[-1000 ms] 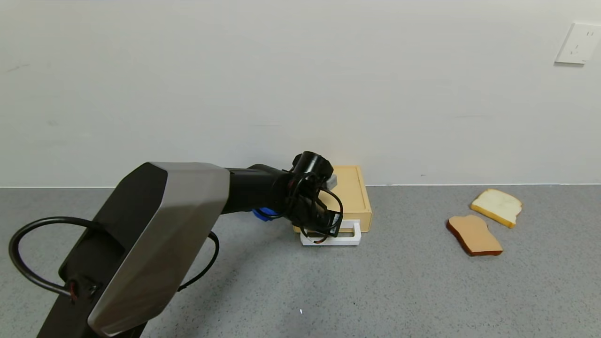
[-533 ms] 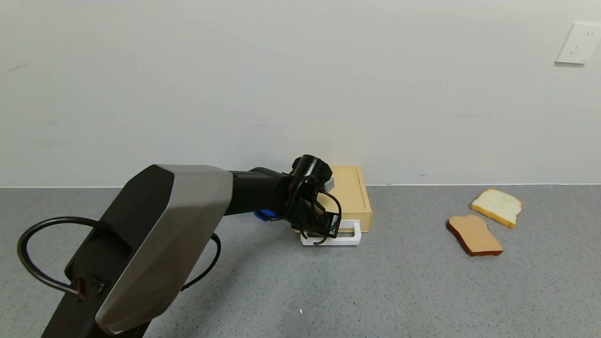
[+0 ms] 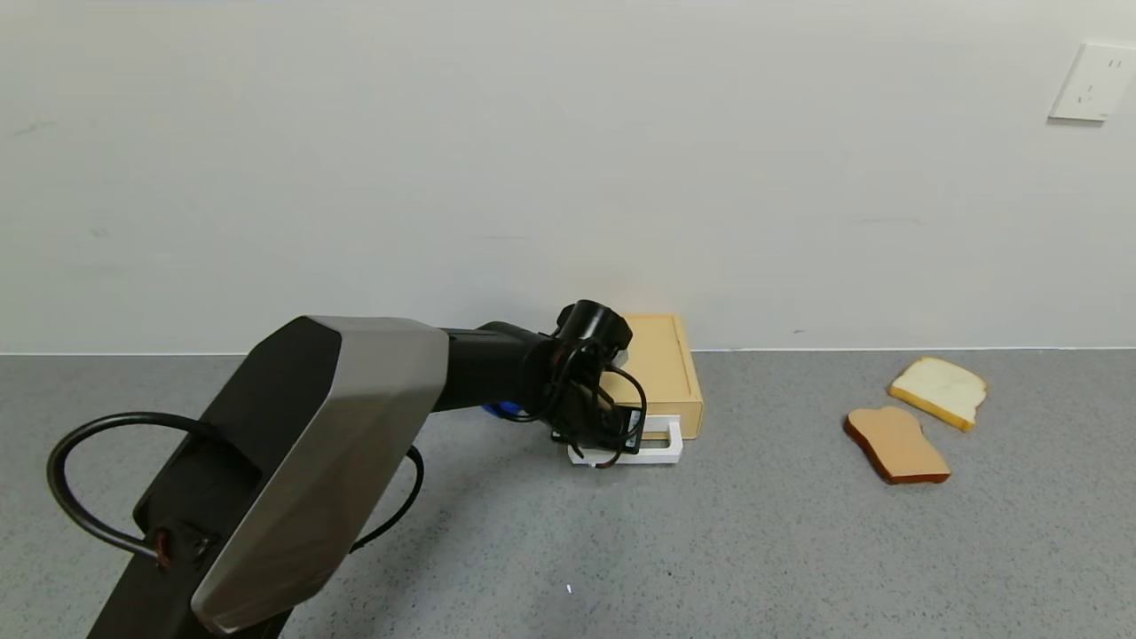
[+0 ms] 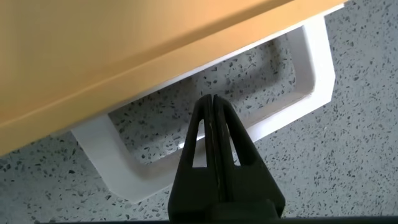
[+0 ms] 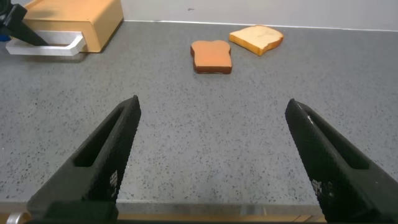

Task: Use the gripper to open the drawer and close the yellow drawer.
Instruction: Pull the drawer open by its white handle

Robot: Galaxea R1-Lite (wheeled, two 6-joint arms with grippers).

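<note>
Head view: the left arm (image 3: 355, 417) runs from the lower left of the frame toward the centre, a silver-grey shell over black links with looped black cable. Its left gripper (image 3: 612, 439) sits just below centre, right over the white loop handle (image 3: 661, 451) of the yellow drawer (image 3: 666, 373). The drawer stands at the centre of the frame on the grey speckled counter (image 3: 754, 550), its back against the white wall (image 3: 532, 160), and its front looks flush with the box. How far the claw is open cannot be read from this view. A small blue object (image 3: 499, 408) peeks out behind the arm, left of the drawer. At the right of the frame lie a brown toast slice (image 3: 896, 444) and, just above and right of it, a pale bread slice (image 3: 941, 389). A white wall socket (image 3: 1093, 82) is in the upper right corner.

Left wrist view: the left gripper's fingers (image 4: 224, 140) are pressed together with no gap, gripping nothing, and their tip lies in the middle of the frame inside the opening of the handle (image 4: 124, 174). The drawer's yellow front (image 4: 124, 43) fills the upper part.

Right wrist view: the right gripper (image 5: 214, 112) hangs well above bare counter (image 5: 205, 137), its two fingers spread wide at the lower corners and empty. The drawer (image 5: 74, 18) and handle (image 5: 46, 45) are in the upper left, with the left gripper's tip (image 5: 22, 31) there; both bread slices (image 5: 211, 56) (image 5: 256, 38) lie at upper centre.
</note>
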